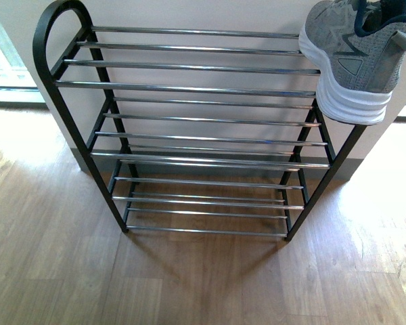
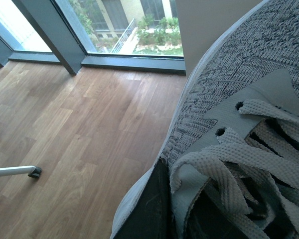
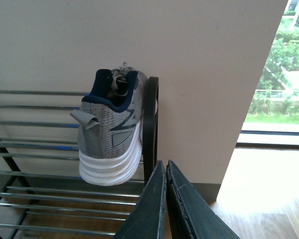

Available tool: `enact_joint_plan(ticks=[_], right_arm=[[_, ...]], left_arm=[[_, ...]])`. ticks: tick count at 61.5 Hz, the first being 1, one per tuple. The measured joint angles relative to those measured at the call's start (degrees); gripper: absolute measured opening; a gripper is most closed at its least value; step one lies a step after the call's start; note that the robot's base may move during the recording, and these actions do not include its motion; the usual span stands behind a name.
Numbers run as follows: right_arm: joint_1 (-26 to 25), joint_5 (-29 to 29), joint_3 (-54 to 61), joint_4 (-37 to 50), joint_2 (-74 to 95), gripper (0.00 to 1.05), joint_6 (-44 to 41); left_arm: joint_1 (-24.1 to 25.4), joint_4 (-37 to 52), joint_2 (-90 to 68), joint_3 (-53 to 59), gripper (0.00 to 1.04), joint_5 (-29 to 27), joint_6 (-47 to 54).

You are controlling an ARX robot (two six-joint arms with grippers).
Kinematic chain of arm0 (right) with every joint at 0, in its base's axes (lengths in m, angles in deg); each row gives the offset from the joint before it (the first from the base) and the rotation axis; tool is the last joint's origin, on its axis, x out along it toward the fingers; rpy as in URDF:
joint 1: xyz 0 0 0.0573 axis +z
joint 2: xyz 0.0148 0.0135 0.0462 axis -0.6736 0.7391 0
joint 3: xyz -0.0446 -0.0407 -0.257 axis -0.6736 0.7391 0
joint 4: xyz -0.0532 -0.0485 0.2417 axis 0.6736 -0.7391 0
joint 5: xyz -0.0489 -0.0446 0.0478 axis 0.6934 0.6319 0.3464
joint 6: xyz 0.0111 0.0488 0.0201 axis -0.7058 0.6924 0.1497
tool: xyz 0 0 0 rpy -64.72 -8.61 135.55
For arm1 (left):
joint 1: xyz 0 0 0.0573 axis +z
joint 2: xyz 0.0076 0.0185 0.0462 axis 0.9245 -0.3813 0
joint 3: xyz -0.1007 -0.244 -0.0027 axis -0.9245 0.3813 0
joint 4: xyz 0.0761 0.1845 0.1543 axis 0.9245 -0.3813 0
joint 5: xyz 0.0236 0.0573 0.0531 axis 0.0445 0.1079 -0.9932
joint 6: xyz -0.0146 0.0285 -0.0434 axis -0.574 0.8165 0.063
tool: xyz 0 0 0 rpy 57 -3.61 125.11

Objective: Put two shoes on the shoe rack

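The shoe rack (image 1: pixel 189 88) stands against the wall, a black frame with chrome rods. One grey shoe (image 1: pixel 355 61) with a thick white sole rests on the right end of its top shelf, heel hanging over the front rod. The right wrist view shows that shoe (image 3: pixel 112 134) beside the rack's end frame (image 3: pixel 150 124), with my right gripper (image 3: pixel 165 167) shut and empty just off the rack's right end. My left gripper (image 2: pixel 172 209) is shut on the second shoe (image 2: pixel 239 74) near its laces, above the wooden floor. Neither arm appears in the front view.
Wooden floor (image 1: pixel 203 277) lies in front of the rack. A beige wall (image 3: pixel 199 59) backs it. Floor-to-ceiling windows (image 2: pixel 129 25) are off to the side. A white leg with a black caster (image 2: pixel 20 171) lies on the floor in the left wrist view.
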Motion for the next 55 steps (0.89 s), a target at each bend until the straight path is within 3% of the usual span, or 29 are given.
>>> enact_joint_plan(ticks=[55], right_arm=[[0.0, 0.02, 2.29, -29.11, -33.73, 0.01, 0.0]], left_arm=[[0.0, 0.0, 0.0, 0.0, 0.01, -0.02, 0.02]])
